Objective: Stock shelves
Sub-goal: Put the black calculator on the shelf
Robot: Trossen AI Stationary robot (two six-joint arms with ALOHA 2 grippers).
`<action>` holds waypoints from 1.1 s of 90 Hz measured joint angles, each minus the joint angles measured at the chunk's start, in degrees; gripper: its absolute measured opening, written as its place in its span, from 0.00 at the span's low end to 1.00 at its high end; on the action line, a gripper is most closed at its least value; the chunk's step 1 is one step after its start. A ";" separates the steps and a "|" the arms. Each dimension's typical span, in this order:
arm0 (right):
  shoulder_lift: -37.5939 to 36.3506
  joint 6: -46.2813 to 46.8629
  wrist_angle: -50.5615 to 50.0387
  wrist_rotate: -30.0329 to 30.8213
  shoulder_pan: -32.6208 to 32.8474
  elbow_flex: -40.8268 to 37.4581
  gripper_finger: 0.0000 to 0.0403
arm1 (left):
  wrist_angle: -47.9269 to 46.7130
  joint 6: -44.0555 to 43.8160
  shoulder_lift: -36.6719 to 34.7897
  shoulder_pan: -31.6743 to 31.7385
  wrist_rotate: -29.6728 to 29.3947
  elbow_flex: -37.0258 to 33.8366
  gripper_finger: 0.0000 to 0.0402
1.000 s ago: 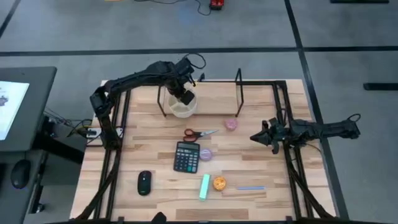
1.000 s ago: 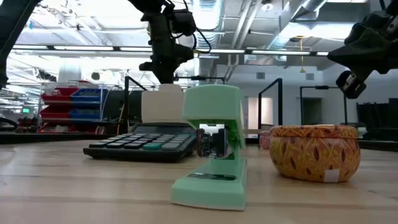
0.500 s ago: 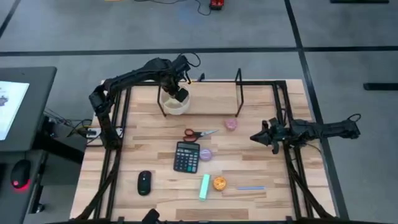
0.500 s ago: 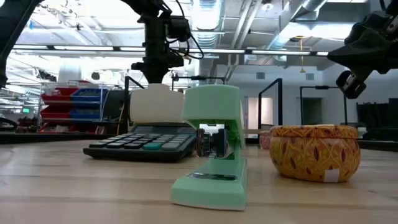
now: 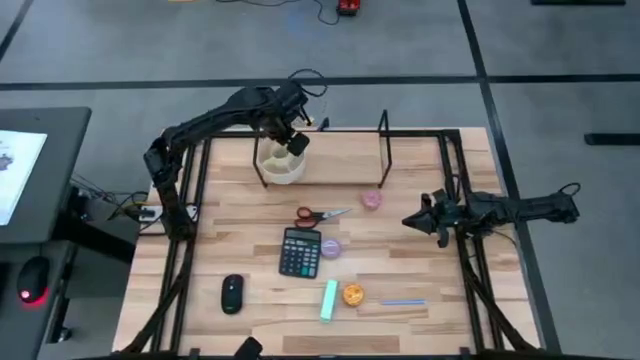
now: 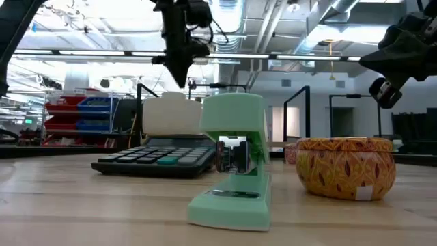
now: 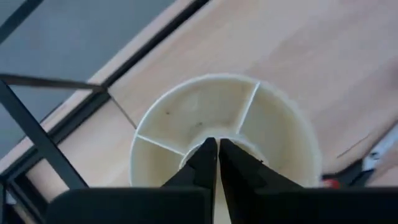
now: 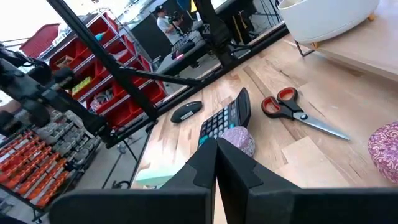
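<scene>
The shelves (image 5: 340, 160) are a low rack with a pale plank and thin black uprights, standing at the table's far edge. A cream round container with inner dividers (image 5: 280, 166) (image 7: 224, 134) stands by its base on the plank's left end. My left gripper (image 5: 294, 141) (image 7: 217, 147) hovers shut just above the container's middle; the low view shows a gap between its tips (image 6: 179, 83) and the container's rim (image 6: 171, 99). My right gripper (image 5: 424, 222) (image 8: 216, 147) waits shut, raised above the table's right side.
On the tabletop lie red-handled scissors (image 5: 320, 214), a calculator (image 5: 300, 251), two small pink-purple items (image 5: 372, 200) (image 5: 331, 248), a black mouse (image 5: 232, 293), a green stapler (image 5: 329, 300), an orange tin (image 5: 352, 294) and a blue pen (image 5: 402, 302). The plank's right part is bare.
My left gripper first moved the cream container a little toward the table's left edge along the shelf, then rose straight up out of it. The container stays upright on the plank's left end.
</scene>
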 joint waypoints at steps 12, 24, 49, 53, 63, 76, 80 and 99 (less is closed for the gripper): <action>0.00 0.00 0.00 0.00 0.02 0.00 0.00 | -0.19 -0.10 0.00 -1.51 0.24 5.54 0.00; -0.02 0.00 0.00 0.00 0.00 0.00 0.00 | -0.74 -0.19 0.00 -4.07 1.64 11.87 0.00; 0.00 0.00 0.05 0.30 -1.70 0.00 0.00 | -4.16 -5.09 0.00 -14.20 6.41 23.63 0.00; -0.02 0.00 0.13 0.34 -1.92 0.00 0.00 | -4.42 -5.97 -0.08 -16.35 6.39 24.69 0.00; -0.02 0.46 1.31 0.52 -2.47 -0.20 0.00 | -4.43 -9.01 -0.40 -21.98 4.09 25.83 0.00; -0.02 16.60 4.99 0.62 -3.43 -0.26 0.00 | -6.26 -15.32 -1.74 -29.03 -4.92 25.48 0.00; -0.02 20.64 5.64 0.20 -3.44 -0.26 0.00 | -7.35 -16.53 -2.30 -31.24 -8.25 25.48 0.00; 0.00 30.83 7.21 -0.50 -2.04 -0.22 0.00 | -15.88 -28.35 -5.31 -40.77 -23.27 25.44 0.00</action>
